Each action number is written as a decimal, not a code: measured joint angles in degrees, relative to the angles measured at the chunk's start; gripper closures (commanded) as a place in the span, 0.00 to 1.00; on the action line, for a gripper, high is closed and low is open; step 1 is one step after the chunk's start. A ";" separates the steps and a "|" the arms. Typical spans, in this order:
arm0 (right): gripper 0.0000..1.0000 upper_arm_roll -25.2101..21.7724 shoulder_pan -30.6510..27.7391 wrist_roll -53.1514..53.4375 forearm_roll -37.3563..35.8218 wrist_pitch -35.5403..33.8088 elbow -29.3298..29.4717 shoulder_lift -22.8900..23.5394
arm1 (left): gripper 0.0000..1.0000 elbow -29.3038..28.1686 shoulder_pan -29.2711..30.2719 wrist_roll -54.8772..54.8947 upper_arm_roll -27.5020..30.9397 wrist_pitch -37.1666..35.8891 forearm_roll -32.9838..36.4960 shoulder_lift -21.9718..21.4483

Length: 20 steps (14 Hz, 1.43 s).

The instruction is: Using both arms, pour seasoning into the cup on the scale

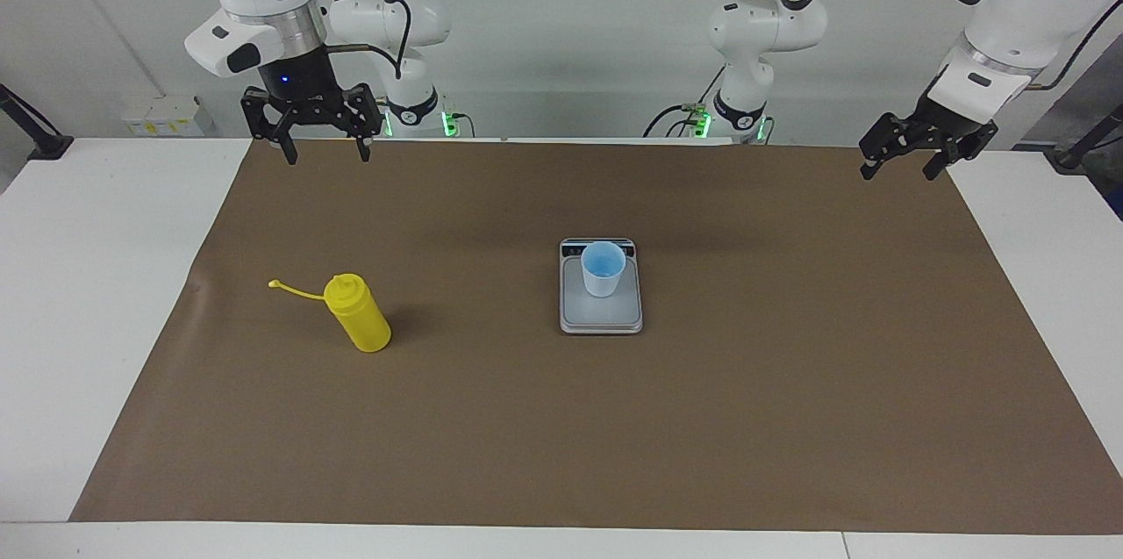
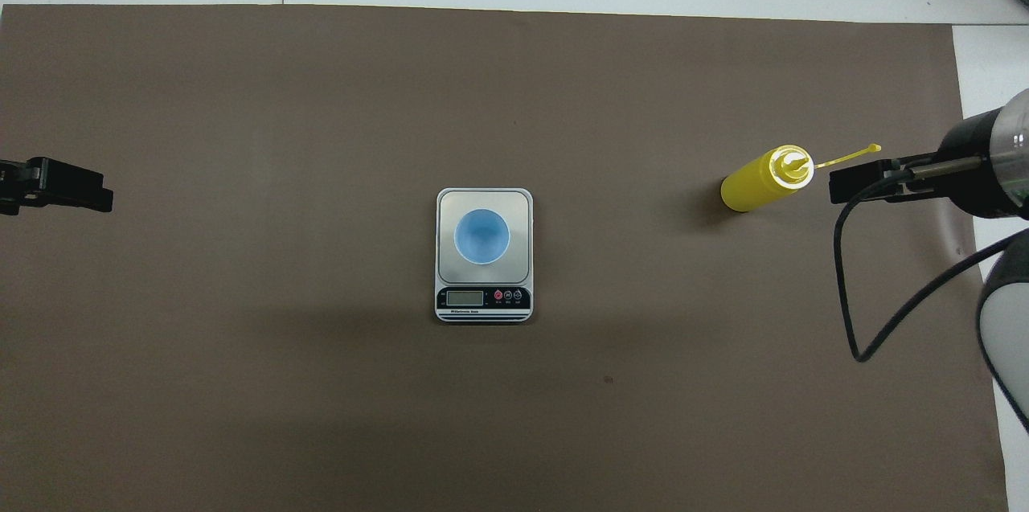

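The yellow seasoning bottle [image 1: 358, 324] [image 2: 756, 181] stands on the brown mat toward the right arm's end, its cap strap [image 1: 294, 290] [image 2: 848, 156] sticking out sideways. The pale blue cup [image 1: 603, 269] [image 2: 481, 235] stands upright on the silver-grey scale [image 1: 601, 318] [image 2: 446, 202] at the mat's middle. My right gripper [image 1: 325, 157] [image 2: 864, 178] hangs open and empty, high over the right arm's end of the mat, well clear of the bottle. At the other end my left gripper [image 1: 899, 168] [image 2: 56, 186] waits open and empty above the mat.
The brown mat [image 1: 702, 419] covers most of the white table [image 1: 88, 278]. A loose black cable [image 2: 852, 287] hangs from the right arm's wrist. The scale's display strip [image 2: 483, 299] faces the robots.
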 measured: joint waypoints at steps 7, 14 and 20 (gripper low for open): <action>0.00 -0.07 -0.31 0.59 0.00 -0.69 0.06 1.16 | 0.00 0.00 0.00 0.00 0.00 0.00 0.00 0.00; 0.00 -0.33 -2.60 0.58 -0.04 -0.71 0.06 1.17 | 0.00 0.00 0.00 0.00 0.00 0.00 0.00 0.00; 0.00 0.05 -2.54 4.62 -0.04 -1.38 0.06 1.16 | 0.00 0.00 0.00 0.00 0.00 0.00 0.00 0.00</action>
